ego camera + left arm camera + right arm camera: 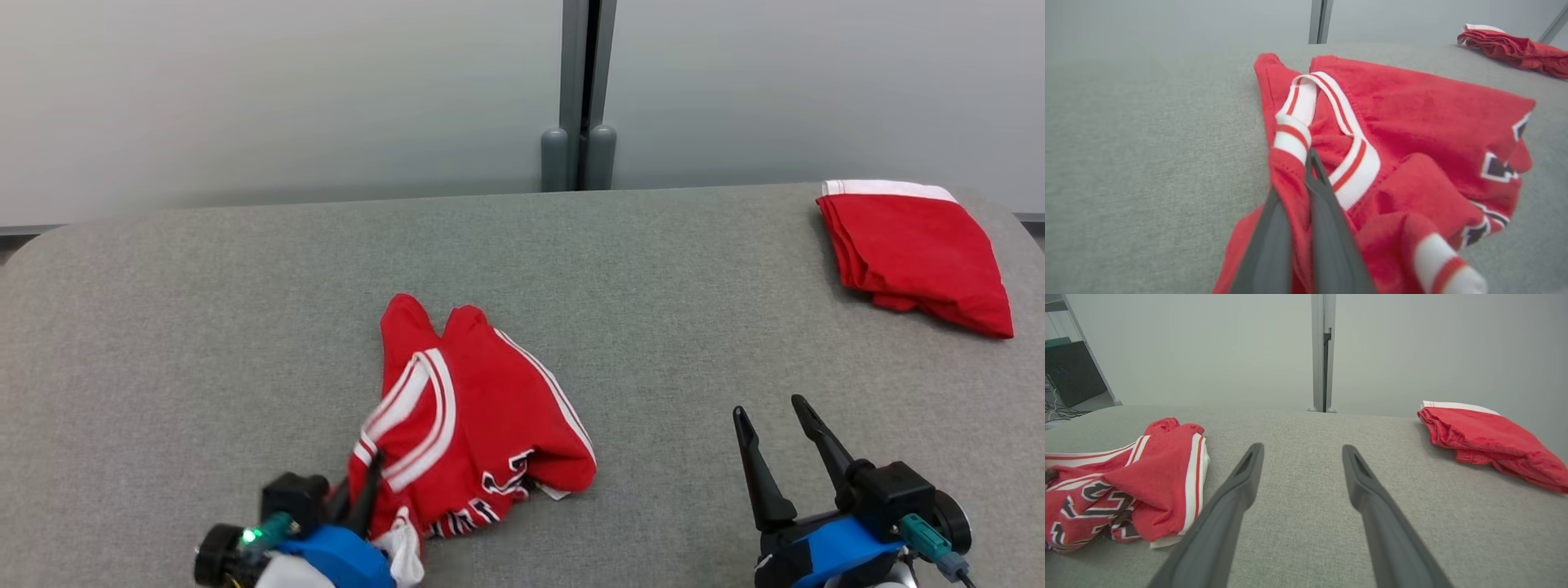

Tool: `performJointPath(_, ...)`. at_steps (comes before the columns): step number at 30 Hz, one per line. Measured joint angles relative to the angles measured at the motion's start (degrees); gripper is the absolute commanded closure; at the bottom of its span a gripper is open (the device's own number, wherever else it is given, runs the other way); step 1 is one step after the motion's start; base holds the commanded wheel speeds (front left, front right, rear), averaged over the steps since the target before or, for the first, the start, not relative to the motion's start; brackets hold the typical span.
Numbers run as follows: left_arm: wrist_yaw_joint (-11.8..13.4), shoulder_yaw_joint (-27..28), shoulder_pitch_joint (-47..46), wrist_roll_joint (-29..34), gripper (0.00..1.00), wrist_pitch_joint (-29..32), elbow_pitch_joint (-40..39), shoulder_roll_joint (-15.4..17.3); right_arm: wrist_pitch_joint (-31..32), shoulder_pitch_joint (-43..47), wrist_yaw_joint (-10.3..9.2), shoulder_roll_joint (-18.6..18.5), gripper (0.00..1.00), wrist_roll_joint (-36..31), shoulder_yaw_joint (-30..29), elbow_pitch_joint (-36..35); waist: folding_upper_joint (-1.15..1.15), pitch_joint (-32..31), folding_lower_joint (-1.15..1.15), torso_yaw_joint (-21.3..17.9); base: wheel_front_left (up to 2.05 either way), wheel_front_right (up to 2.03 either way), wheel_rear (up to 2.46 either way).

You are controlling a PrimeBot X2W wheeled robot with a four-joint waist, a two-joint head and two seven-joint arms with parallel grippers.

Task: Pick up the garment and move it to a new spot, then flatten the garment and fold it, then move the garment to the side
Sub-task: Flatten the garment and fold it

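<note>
While pinching the garment by its near end in left gripper jaws, leaving its length pointing toward the worktop far edge; holding right gripper jaws spread.

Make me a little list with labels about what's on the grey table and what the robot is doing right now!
surface: grey fabric-covered table
garment in work: red jersey with white stripes, crumpled, front left
left end effector: shut on the red jersey, a fold pinched between its fingers
right end effector: open, holding nothing, apart from the jersey
other cloth: folded red garment, far right corner
task stage: jersey gripped, not yet flattened or folded
</note>
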Motion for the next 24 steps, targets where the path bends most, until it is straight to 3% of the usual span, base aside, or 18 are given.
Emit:
performJointPath(8, 3.3, 8.6, -1.7, -3.4, 1.0, -1.6, -8.3, 5.6, 0.0, 0.1, 0.0, 0.0, 0.0, 0.5, -0.2, 0.3, 0.0, -0.7, 0.0, 0.8, 0.0, 0.0, 0.0)
performJointPath(17, 9.1, 17.5, -0.7, -5.0, 1.0, -1.5, -21.3, 12.9, 0.0, 0.3, 0.0, 0.0, 0.0, 0.5, -0.9, 0.6, 0.0, -1.2, 0.0, 1.1, 0.0, 0.0, 0.0)
performJointPath(24, 12.1, 20.3, -0.2, -4.4, 1.0, 0.6, -30.6, 17.0, 0.0, 0.6, 0.0, 0.0, 0.0, 0.4, -1.0, 0.8, 0.0, -1.5, 0.0, 1.0, 0.0, 0.0, 0.0)
